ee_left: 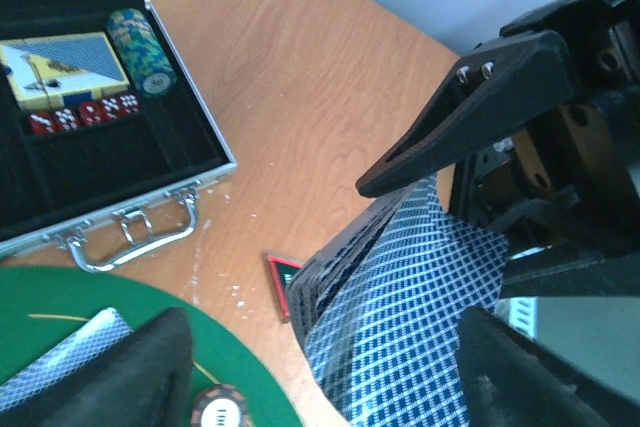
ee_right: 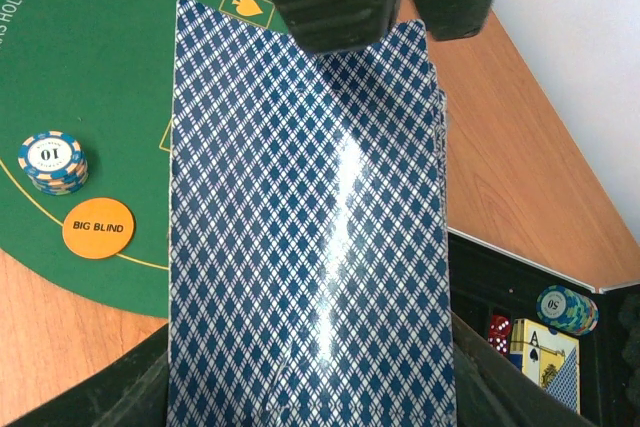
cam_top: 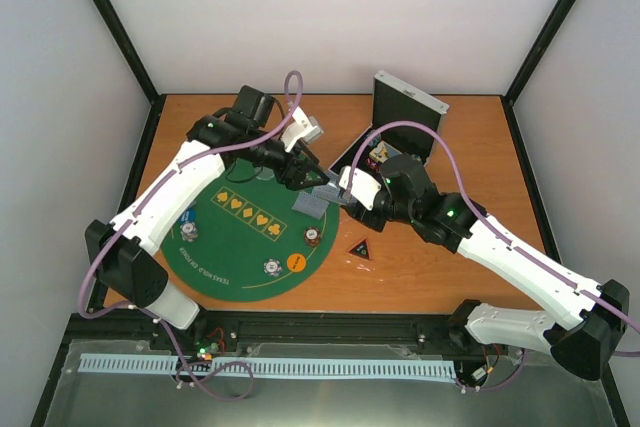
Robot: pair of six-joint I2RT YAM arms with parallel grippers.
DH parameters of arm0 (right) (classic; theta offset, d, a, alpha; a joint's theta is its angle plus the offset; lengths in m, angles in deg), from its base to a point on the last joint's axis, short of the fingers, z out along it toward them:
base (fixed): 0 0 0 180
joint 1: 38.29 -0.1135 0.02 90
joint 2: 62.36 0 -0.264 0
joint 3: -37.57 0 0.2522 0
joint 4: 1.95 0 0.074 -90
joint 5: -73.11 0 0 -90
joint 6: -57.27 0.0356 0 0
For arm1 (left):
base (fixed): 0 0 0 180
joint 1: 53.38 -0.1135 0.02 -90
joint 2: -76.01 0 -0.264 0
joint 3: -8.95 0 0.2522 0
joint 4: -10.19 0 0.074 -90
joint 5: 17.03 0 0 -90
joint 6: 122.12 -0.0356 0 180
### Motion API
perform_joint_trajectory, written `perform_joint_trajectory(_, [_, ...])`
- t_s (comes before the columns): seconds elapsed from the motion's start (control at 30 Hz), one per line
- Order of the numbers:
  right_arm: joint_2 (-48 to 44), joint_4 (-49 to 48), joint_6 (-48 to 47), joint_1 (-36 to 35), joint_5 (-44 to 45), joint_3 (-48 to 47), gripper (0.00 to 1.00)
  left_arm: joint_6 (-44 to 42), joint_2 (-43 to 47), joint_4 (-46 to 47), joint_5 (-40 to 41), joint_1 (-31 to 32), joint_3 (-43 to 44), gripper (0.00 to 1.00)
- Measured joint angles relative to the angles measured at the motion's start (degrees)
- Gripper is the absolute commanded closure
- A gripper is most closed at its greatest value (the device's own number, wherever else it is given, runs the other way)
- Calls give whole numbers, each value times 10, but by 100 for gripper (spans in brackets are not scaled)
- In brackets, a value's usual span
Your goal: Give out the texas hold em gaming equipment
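Right claw point(ee_right: 312, 392) clamps the deck of playing cards point(ee_right: 310, 207) at its near end, while the left claw point(ee_left: 335, 372) waits open at the far end.

From the right wrist, the blue-checked deck lies backs up with its long axis running 6 to 12 o'clock, and the right claw is closed on its two long edges at 6. The left claw meets it at 12 with jaws apart: one finger seems to lie over the top card's end, the other sits off the 1 o'clock corner, and it grips nothing. From above, the deck hangs over the 2 o'clock rim of the green felt mat point(cam_top: 235, 247), between both claws. The left claw looks better placed to draw a card, probably by pulling along the long axis toward 12.
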Motion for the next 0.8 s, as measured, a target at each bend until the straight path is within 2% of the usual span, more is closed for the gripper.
perform_joint_trajectory(0.03, [0,0,0,0,0,0,48,-3,0,0,-2,0,-3,39])
perform_joint_trajectory(0.13, [0,0,0,0,0,0,48,-3,-1,-3,-11,0,-8,40])
perform_joint_trajectory(0.27, [0,0,0,0,0,0,48,-4,-3,-4,-19,0,-9,53])
perform_joint_trajectory(0.4, [0,0,0,0,0,0,48,-8,-6,-7,-29,0,-12,56])
perform_joint_trajectory(0.5, [0,0,0,0,0,0,48,-9,-9,-13,-39,0,-16,62])
perform_joint_trajectory(0.63, [0,0,0,0,0,0,48,-16,-12,-20,-49,0,-16,76])
perform_joint_trajectory(0.73, [0,0,0,0,0,0,48,-20,-12,-24,-56,0,-16,94])
perform_joint_trajectory(0.8, [0,0,0,0,0,0,48,-23,-12,-28,-58,0,-16,99])
